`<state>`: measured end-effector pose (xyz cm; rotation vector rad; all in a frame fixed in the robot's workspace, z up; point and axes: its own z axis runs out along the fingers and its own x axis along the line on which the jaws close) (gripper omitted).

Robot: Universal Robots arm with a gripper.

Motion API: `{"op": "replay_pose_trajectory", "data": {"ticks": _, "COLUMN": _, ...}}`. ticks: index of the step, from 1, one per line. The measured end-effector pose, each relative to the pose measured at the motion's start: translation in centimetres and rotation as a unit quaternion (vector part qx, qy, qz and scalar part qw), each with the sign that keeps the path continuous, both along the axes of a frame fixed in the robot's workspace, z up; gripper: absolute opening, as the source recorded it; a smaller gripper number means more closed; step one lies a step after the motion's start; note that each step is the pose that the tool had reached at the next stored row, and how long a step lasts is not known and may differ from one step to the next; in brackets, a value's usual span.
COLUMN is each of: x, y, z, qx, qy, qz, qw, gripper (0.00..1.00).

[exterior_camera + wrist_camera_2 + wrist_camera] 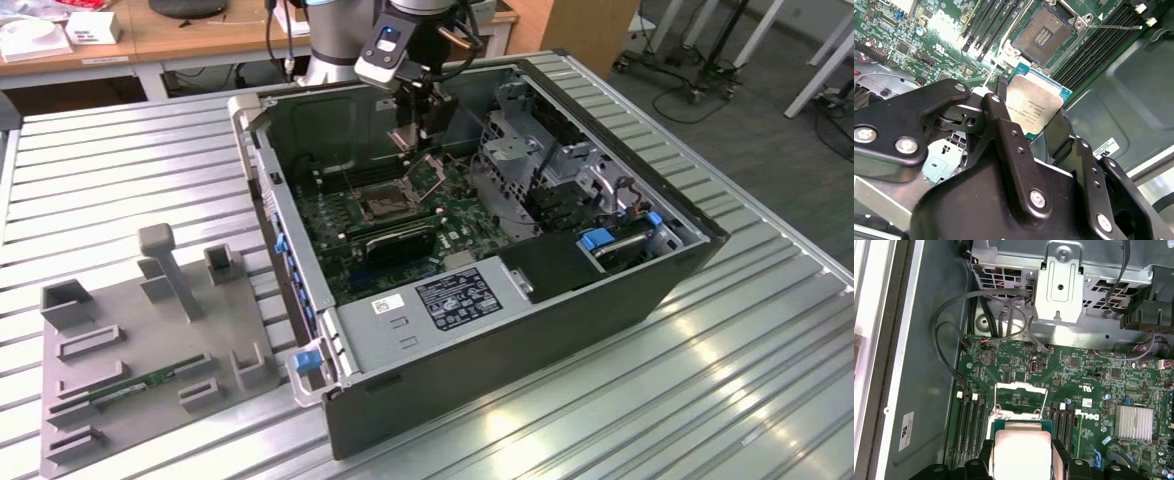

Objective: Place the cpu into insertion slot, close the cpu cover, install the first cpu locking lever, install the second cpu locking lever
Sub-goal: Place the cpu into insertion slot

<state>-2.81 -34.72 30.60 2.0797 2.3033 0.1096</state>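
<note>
Cpu (1035, 107) hangs above the insertion slot (1046, 32), near it but apart, pinched on two opposite edges by the gripper (1030, 111), whose black fingers (1058, 131) press against its sides. Being square, it has no long axis; its silvery face turns toward the wrist cameras, and in the second wrist view one corner points at the slot. The slot lies uncovered, dark centre showing, on the green motherboard (454, 200) inside the open computer case (534, 330). In the exterior view the arm (400, 45) reaches down into the case over the slot. Outside the case, well apart from the slot, a grey tray (127, 320) holds a green memory stick (134, 385).
</note>
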Motion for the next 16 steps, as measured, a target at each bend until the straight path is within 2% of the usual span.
{"op": "replay_pose_trajectory", "data": {"ticks": 2, "x": 0.01, "y": 0.01, "z": -0.04, "qx": 0.0001, "qy": -0.0001, "qz": -0.006, "qw": 0.99998, "gripper": 0.55}}
{"op": "replay_pose_trajectory", "data": {"ticks": 5, "x": 0.0, "y": 0.0, "z": -0.11, "qx": 0.0, "qy": 0.0, "qz": -0.029, "qw": 0.99957, "gripper": 0.55}}
{"op": "replay_pose_trajectory", "data": {"ticks": 7, "x": 0.01, "y": 0.0, "z": -0.17, "qx": 0.0, "qy": 0.0, "qz": -0.047, "qw": 0.9989, "gripper": 0.55}}
{"op": "replay_pose_trajectory", "data": {"ticks": 11, "x": 0.0, "y": -0.01, "z": -0.23, "qx": 0.0, "qy": 0.0, "qz": -0.078, "qw": 0.99698, "gripper": 0.55}}
{"op": "replay_pose_trajectory", "data": {"ticks": 16, "x": 0.0, "y": 0.0, "z": -0.23, "qx": 0.0, "qy": 0.0, "qz": -0.08, "qw": 0.99677, "gripper": 0.55}}
